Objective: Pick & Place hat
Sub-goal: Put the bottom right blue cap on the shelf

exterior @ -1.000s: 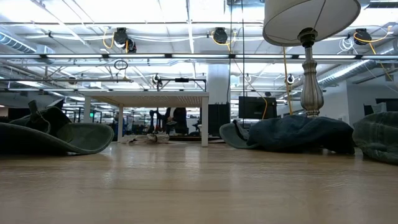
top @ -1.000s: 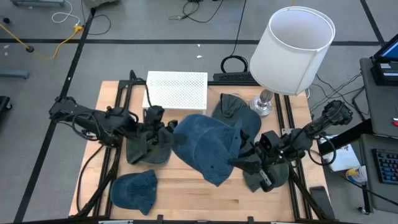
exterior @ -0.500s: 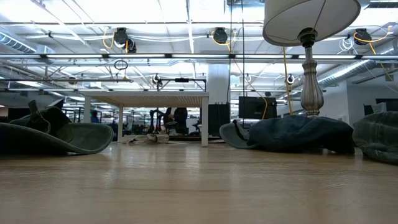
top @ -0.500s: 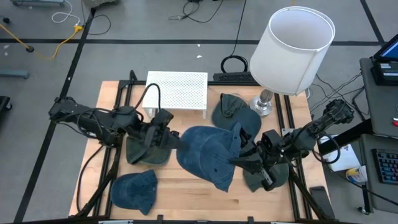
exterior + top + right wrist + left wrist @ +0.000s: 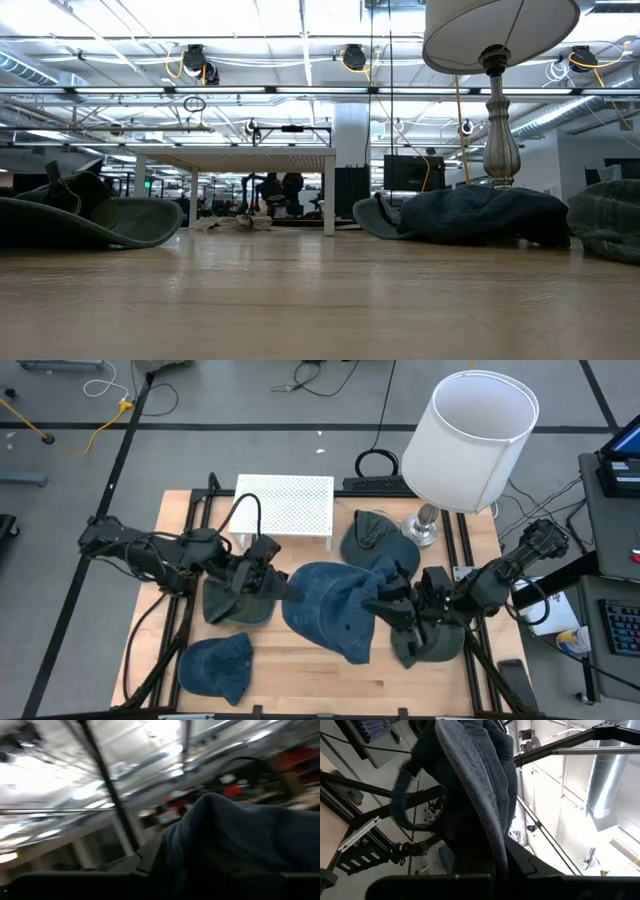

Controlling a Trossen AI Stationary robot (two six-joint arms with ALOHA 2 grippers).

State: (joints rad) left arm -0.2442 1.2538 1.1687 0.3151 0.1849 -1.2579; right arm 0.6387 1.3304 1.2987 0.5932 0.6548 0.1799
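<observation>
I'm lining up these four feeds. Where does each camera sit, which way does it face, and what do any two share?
High: above, facing down on the table; both arms, left hand, right hand.
Low: table height, facing the room; lamp, no arms.
Left wrist: on the left arm, facing the blue hat it grips.
Right wrist: on the right arm, facing that hat.
Shared: both wrist views show the blue hat.

Matt denim cloth hat (image 5: 335, 607), smooth wooden table (image 5: 300, 670).

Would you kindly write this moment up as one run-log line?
left gripper: shut on blue hat | right gripper: at hat's opposite edge, grip unclear | hat: raised mid-table | phase: handover
</observation>
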